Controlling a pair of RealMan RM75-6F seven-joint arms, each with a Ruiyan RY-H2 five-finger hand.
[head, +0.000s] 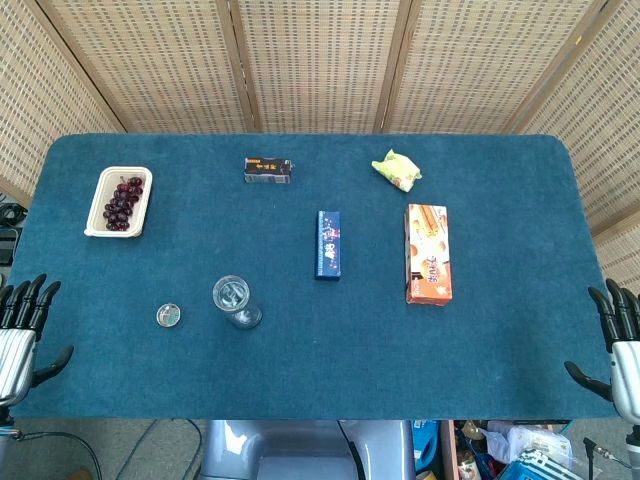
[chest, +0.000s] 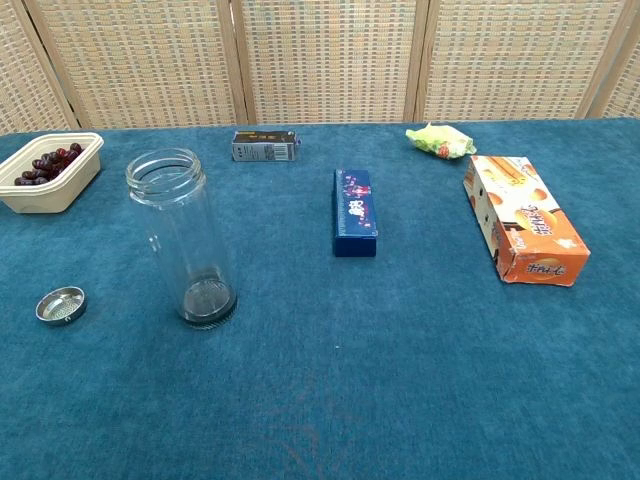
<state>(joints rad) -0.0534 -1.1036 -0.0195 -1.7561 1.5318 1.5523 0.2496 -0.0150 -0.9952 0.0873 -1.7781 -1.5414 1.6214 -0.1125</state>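
My left hand (head: 20, 335) hangs at the table's left front edge, fingers spread, holding nothing. My right hand (head: 618, 350) sits at the right front edge, also with fingers apart and empty. Neither hand shows in the chest view. A clear glass jar (head: 236, 301) (chest: 184, 238) stands upright and open at the front left. Its metal lid (head: 168, 315) (chest: 61, 305) lies flat just to the jar's left, nearest my left hand.
A blue box (head: 329, 244) (chest: 354, 212) lies mid-table, an orange box (head: 427, 253) (chest: 524, 229) to its right. At the back are a small dark carton (head: 268, 169) (chest: 264, 146), a yellow-green packet (head: 397, 169) (chest: 440, 140) and a cream tray of grapes (head: 101, 191) (chest: 68, 187).
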